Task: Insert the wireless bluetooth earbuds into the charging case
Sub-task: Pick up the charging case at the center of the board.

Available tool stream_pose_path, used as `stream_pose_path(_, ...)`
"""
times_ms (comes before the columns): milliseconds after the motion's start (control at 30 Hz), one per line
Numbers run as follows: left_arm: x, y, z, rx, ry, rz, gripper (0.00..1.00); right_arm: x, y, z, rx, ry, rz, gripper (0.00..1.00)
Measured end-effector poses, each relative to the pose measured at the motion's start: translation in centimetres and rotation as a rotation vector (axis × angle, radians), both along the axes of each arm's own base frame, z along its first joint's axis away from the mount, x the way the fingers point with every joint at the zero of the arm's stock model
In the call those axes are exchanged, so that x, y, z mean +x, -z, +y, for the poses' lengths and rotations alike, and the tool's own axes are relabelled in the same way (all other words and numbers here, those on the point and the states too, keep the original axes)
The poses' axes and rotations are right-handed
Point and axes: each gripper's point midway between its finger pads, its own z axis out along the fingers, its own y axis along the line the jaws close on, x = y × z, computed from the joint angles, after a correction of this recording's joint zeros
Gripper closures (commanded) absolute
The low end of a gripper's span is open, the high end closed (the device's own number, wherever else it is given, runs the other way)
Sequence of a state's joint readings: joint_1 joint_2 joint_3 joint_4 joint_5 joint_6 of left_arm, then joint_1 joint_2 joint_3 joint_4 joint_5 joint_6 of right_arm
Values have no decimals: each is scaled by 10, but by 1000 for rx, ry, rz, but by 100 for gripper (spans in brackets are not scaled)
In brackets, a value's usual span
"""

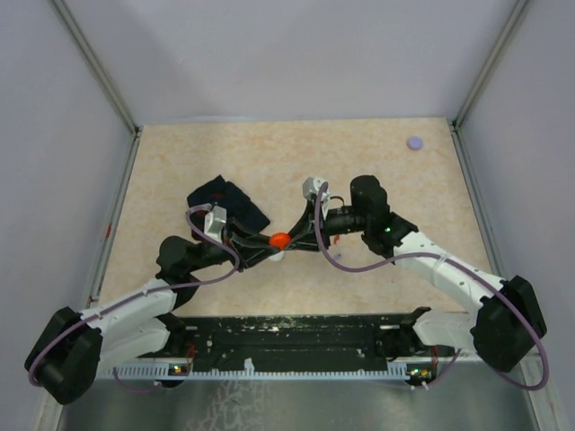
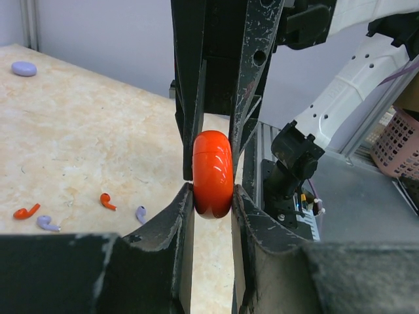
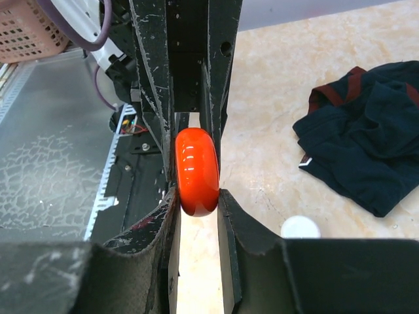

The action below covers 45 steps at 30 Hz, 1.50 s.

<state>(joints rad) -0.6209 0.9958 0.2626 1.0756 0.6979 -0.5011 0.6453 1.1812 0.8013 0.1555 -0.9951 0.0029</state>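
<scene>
A glossy red round charging case [image 1: 279, 240] is held on edge above the table between both grippers; it looks closed. My left gripper [image 2: 213, 190] is shut on its lower part, and the case [image 2: 213, 173] fills the gap between the fingers. My right gripper [image 3: 196, 193] is shut on the same case [image 3: 196, 171] from the opposite side. Two red earbuds [image 2: 26, 211] [image 2: 107, 201] and two lavender earbuds [image 2: 47, 224] [image 2: 141, 214] lie loose on the table in the left wrist view. White earbuds are out of view.
A dark blue cloth [image 1: 229, 205] with red trim lies crumpled behind the left gripper, also in the right wrist view [image 3: 366, 150]. A white round disc [image 3: 300, 227] lies beside the grippers. A lavender round disc [image 1: 414, 142] sits at the far right corner.
</scene>
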Motion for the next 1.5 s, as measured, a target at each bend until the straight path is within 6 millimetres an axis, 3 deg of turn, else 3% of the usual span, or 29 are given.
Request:
stream_pose_path(167, 1, -4, 0, 22, -6, -14, 54, 2, -4, -2, -35, -2, -25, 100)
stream_pose_path(500, 0, -1, -3, 85, 16, -8, 47, 9, -2, -8, -149, 9, -53, 100)
stream_pose_path(967, 0, 8, -6, 162, 52, -11, 53, -2, 19, -5, -302, -45, -37, 100)
stream_pose_path(1500, -4, 29, -6, 239, 83, -1, 60, -4, 23, -4, -369, -50, -49, 100)
